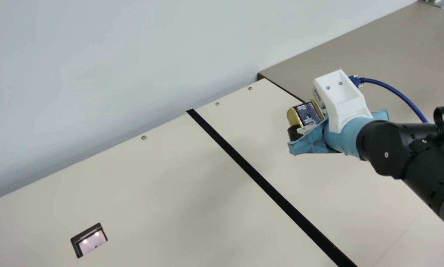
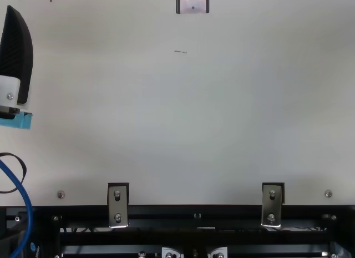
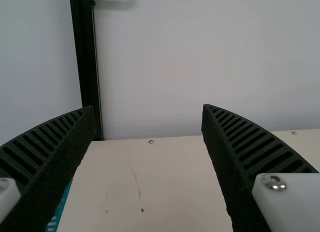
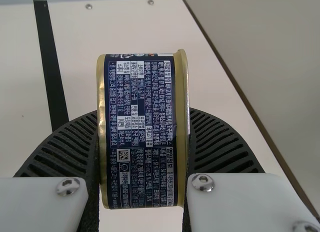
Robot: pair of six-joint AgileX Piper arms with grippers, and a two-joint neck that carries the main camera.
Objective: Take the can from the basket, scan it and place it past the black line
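In the main view my right gripper [image 1: 304,122] is shut on the gold-rimmed can [image 1: 308,113], held above the table to the right of the black line [image 1: 257,177]. In the right wrist view the can [image 4: 142,134], its dark blue printed side showing, sits between both fingers of the right gripper [image 4: 143,117]; the black line [image 4: 50,67] runs off to one side. The scanner [image 1: 92,241] lies at the main view's lower left. My left gripper [image 2: 16,58] is at the top view's left edge. In the left wrist view the left gripper [image 3: 149,110] stands open with nothing between its fingers.
A grey-brown surface [image 1: 389,55] adjoins the far right edge of the cream table [image 1: 162,178]. A pale wall [image 1: 114,66] stands behind the table. In the left wrist view, a teal slatted edge [image 3: 59,212] shows beside one finger.
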